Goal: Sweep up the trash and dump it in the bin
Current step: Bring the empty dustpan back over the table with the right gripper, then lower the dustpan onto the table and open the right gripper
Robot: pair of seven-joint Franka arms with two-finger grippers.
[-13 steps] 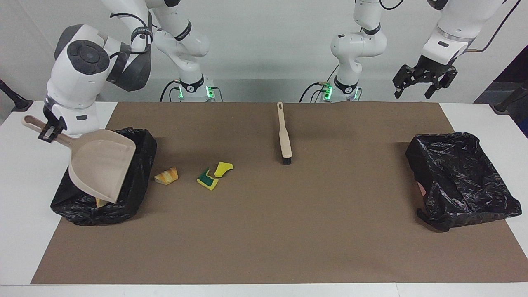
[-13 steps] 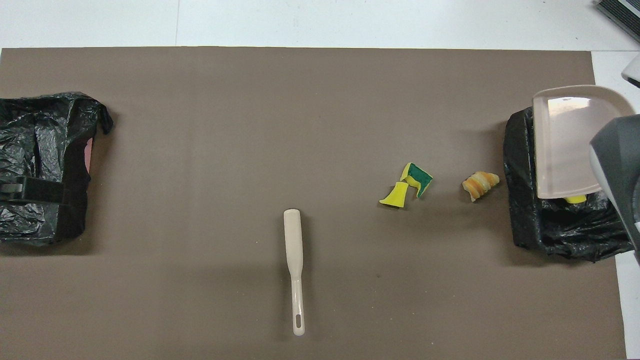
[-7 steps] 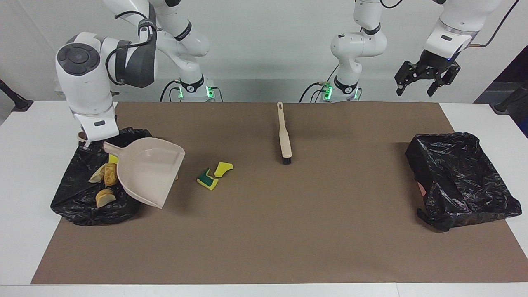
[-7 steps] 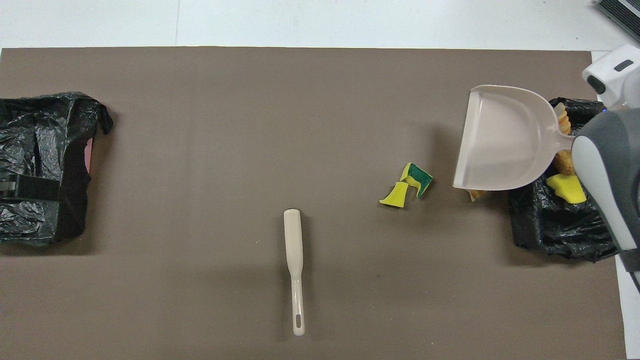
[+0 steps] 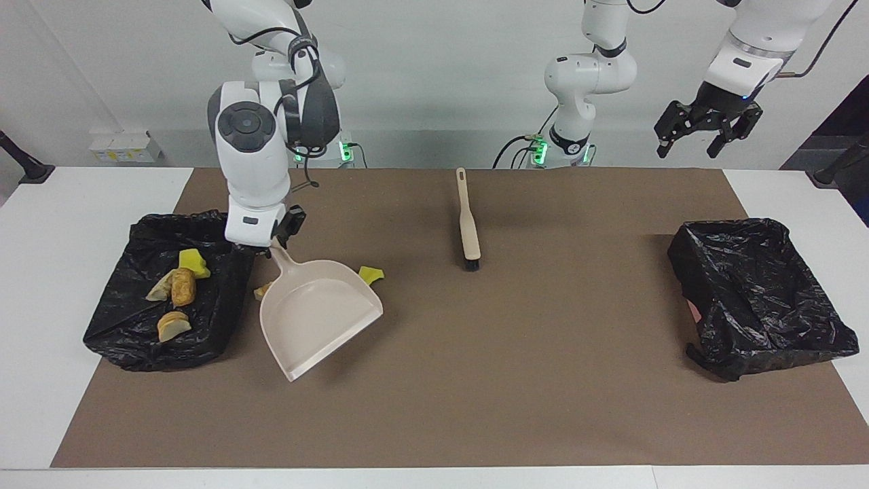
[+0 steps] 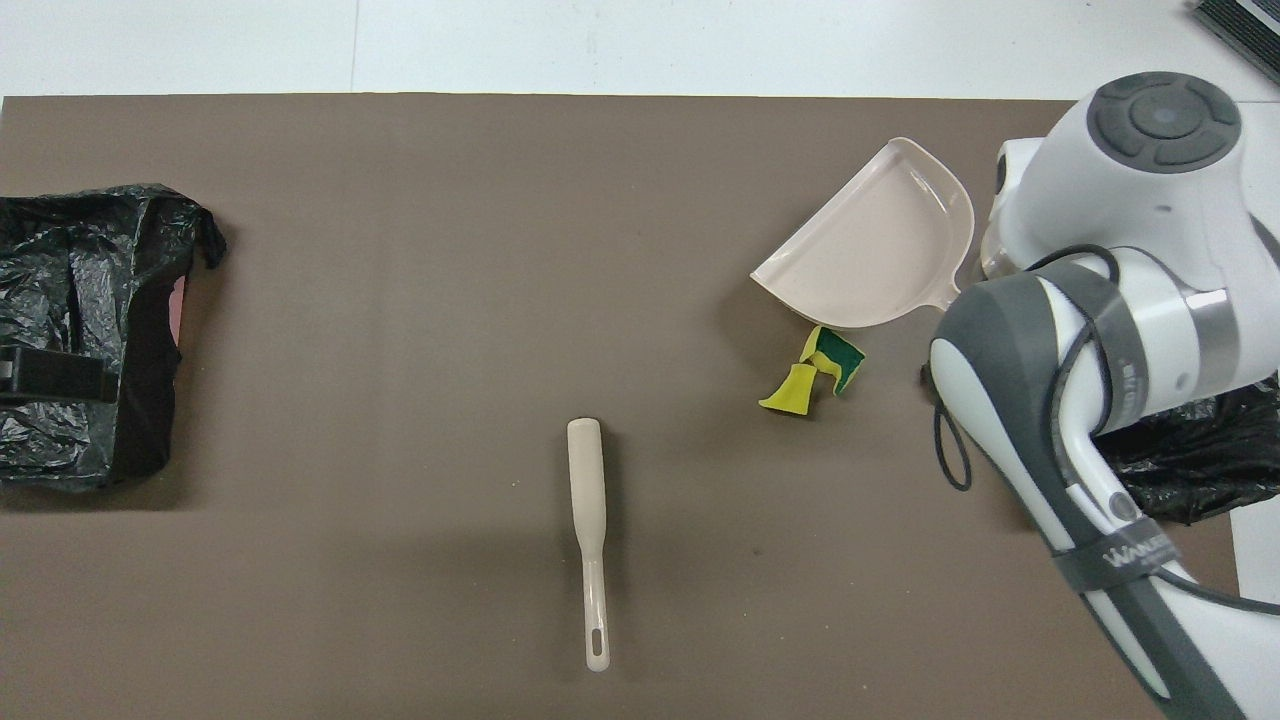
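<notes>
My right gripper [image 5: 274, 246] is shut on the handle of the empty beige dustpan [image 5: 319, 319], which it holds low and tilted over the mat beside the bin [image 5: 129, 339]. The pan's lip points away from the robots. Several trash pieces lie in that black-lined bin: a yellow sponge [image 5: 192, 260] and bread-like chunks [image 5: 180, 285]. On the mat lie a yellow sponge scrap [image 6: 792, 390] and a green-backed one [image 6: 842, 360]. A striped chunk [image 5: 261, 292] peeks out beside the pan. In the overhead view the arm hides the right gripper. My left gripper [image 5: 699, 139] waits open, high over the table's edge.
The beige brush [image 5: 467, 221] lies on the brown mat [image 5: 509, 380] mid-table, handle toward the robots, bristles toward the sponges. A second black-lined bin [image 5: 760, 292] stands at the left arm's end.
My right arm swung the dustpan off the bin and out over the mat by the sponge scraps, tilting it lip-down. Dumped pieces now show in the bin. The left gripper rose a little.
</notes>
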